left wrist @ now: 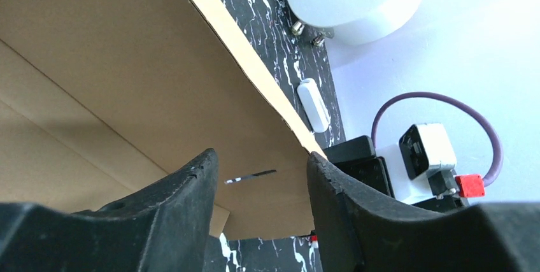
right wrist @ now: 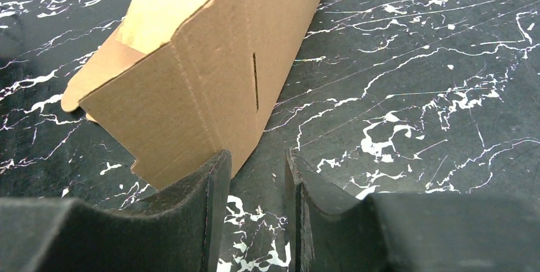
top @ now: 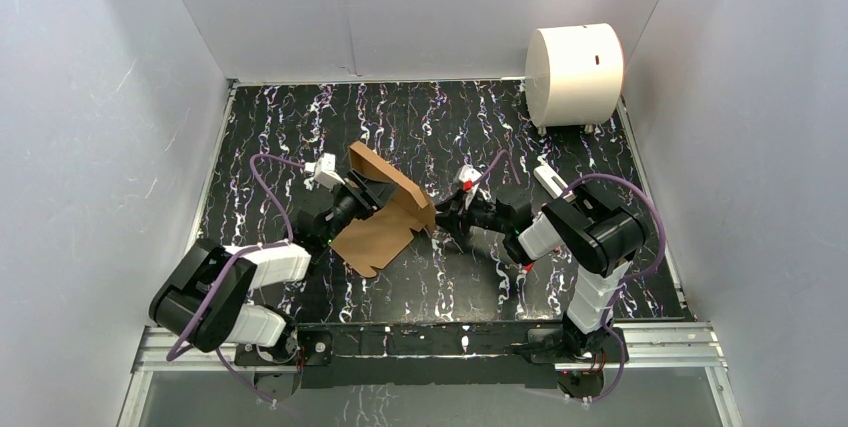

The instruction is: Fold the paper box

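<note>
Bright, even light; soft shadows

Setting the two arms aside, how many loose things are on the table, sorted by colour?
Brown: 1, the paper box
White: 2, the big drum and a small oblong piece
Total: 3

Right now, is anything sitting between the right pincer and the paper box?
Nothing visible does. The right pincer is open right at the near corner of the paper box, with only the table surface showing around them. The white cylinder stands far off in the back right corner, out of the way.
</note>
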You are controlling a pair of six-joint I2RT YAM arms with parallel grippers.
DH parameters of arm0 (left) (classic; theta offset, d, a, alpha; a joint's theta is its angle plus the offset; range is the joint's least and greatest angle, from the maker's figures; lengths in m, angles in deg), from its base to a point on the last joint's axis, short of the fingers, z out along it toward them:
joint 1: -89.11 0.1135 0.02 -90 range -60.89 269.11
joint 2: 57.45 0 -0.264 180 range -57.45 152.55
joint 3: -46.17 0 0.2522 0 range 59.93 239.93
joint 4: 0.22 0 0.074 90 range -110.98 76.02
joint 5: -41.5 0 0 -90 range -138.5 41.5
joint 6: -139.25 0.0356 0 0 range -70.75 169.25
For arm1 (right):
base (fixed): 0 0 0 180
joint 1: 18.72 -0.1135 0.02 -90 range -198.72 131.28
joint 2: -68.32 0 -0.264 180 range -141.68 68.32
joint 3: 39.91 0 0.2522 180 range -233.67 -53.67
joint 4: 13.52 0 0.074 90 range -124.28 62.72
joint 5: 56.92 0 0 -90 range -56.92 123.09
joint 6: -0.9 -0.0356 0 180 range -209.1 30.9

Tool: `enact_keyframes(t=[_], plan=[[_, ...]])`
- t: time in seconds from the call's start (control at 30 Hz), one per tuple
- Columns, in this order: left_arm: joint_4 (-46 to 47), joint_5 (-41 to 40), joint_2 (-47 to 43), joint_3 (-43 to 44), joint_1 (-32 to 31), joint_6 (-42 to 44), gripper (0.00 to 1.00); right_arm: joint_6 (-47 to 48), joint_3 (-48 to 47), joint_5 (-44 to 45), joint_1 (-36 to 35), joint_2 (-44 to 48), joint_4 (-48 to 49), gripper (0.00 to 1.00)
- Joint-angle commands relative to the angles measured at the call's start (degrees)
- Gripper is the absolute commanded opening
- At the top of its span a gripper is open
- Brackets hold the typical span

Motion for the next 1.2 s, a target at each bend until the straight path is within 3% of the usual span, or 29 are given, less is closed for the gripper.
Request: enact_keyframes(t=[0.0, 0.37, 0.63, 0.8, 1.17], plan=[[4.5, -1.8, 1.3, 2.4, 0.5, -4.4, 0.49, 1.5, -0.5, -0.7, -0.6, 0.7, 4.5, 0.45], [7.5, -4.4, 2.8, 2.8, 0.5, -12.2, 0.44, 2.6, -0.4, 0.2, -1.1, 0.6, 4.4, 0.45], [10.1, -4.2, 5.3, 2.1, 0.5, -16.9, 0.13, 3.7, -0.3, 0.4, -2.4, 0.1, 5.3, 0.47], [13.1, -4.9, 6.3, 0.2, 0.5, -20.2, 0.0, 3.7, -0.4, 2.6, -4.4, -0.8, 7.7, 0.49], [20.1, -9.8, 7.0, -4.9, -1.3, -25.9, 0.0, 2.8, 0.0, 10.8, -9.1, -2.8, 17.1, 0.58]])
